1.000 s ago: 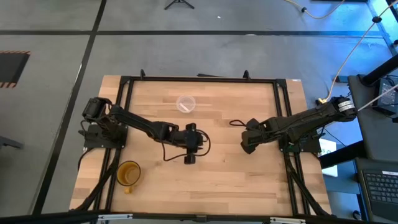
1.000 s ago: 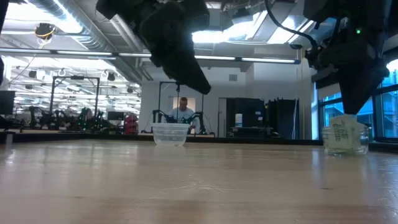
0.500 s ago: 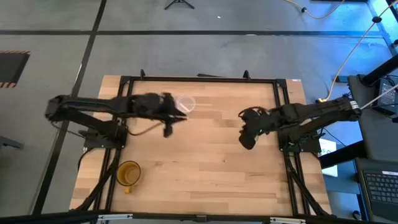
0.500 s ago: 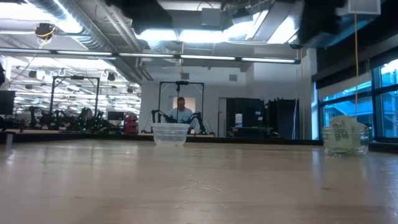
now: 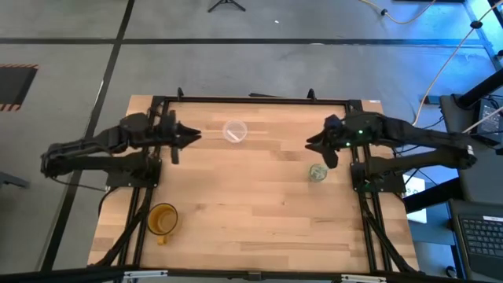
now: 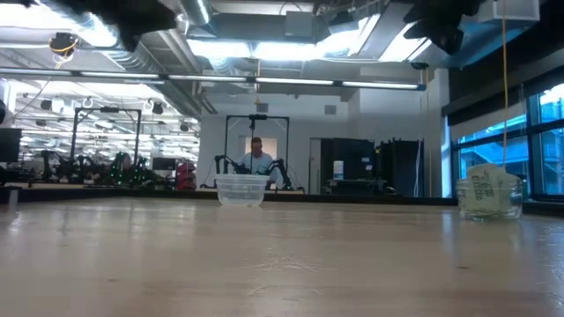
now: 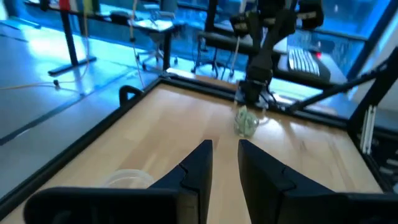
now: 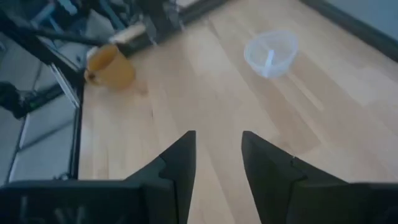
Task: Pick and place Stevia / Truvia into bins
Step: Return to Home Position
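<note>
Green-printed white sachets stand bunched in the small glassy cup (image 5: 317,173), (image 6: 489,195), (image 7: 247,121), near the table's right edge. The wider whitish cup (image 5: 234,131), (image 6: 241,189), (image 8: 270,53) stands near the far edge with one sachet (image 8: 268,60) leaning inside it. My left gripper (image 5: 187,134), (image 7: 225,168) hovers open over the far left of the table, left of the wide cup. My right gripper (image 5: 318,144), (image 8: 219,165) hovers open just beyond the small cup. Neither holds anything.
An amber mug (image 5: 163,218), (image 8: 111,65) with a handle stands near the near-left corner. A black frame (image 5: 251,101) runs along the far edge and both sides of the table. Bare wood lies across the middle. A person shows far off in the room behind (image 6: 256,157).
Both arms have drawn back and risen. My left gripper swung from the table's middle toward the far left corner. My right gripper moved from above the small cup toward the far edge, so the cup with its sachets now shows from above.
</note>
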